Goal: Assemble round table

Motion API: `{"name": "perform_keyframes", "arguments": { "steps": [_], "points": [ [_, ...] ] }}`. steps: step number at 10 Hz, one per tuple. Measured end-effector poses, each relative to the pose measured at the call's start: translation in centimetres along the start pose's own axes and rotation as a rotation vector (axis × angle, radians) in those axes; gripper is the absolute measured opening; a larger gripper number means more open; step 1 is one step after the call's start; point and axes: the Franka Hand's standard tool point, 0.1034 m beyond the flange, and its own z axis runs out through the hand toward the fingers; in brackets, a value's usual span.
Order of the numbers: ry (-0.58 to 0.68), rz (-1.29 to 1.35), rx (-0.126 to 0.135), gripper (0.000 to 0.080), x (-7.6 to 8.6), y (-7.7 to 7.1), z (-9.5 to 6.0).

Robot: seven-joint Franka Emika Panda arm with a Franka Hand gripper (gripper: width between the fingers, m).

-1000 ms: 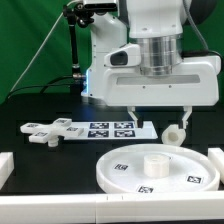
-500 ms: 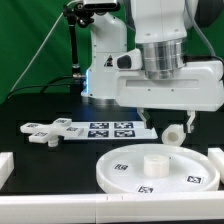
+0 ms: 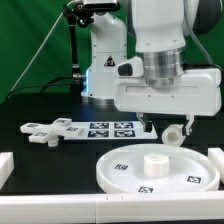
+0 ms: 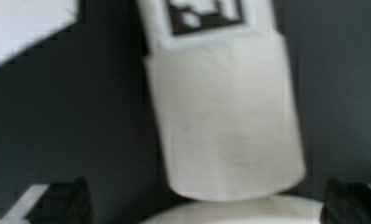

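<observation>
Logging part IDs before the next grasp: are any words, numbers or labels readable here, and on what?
No words, brands or numbers can be read.
Only black-and-white square tags, which are patterns and not text: on the marker board, the round disc, the cross-shaped base, and, blurred in the wrist view, a white part.

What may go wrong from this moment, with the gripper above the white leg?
1. The cylinder leg is round and lies on its side between the fingers of the open gripper. An off-centre close may make it roll away.
2. One fingertip hangs near the end of the marker board. Going lower, it may catch that edge.
3. The round tabletop disc lies just in front, so a pushed leg might strike its rim.
</observation>
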Motion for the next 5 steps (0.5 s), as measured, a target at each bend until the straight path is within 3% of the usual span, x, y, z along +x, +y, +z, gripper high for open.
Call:
{"name": "perform_keyframes", "arguments": {
  "steps": [3,5],
  "points": [
    [-0.184,-0.084,-0.007,0.0649,0.2,-0.9,-0.6],
    [-0.302,-0.071,0.019,0.0649,1.0,-1.1,-0.8]
  ]
}}
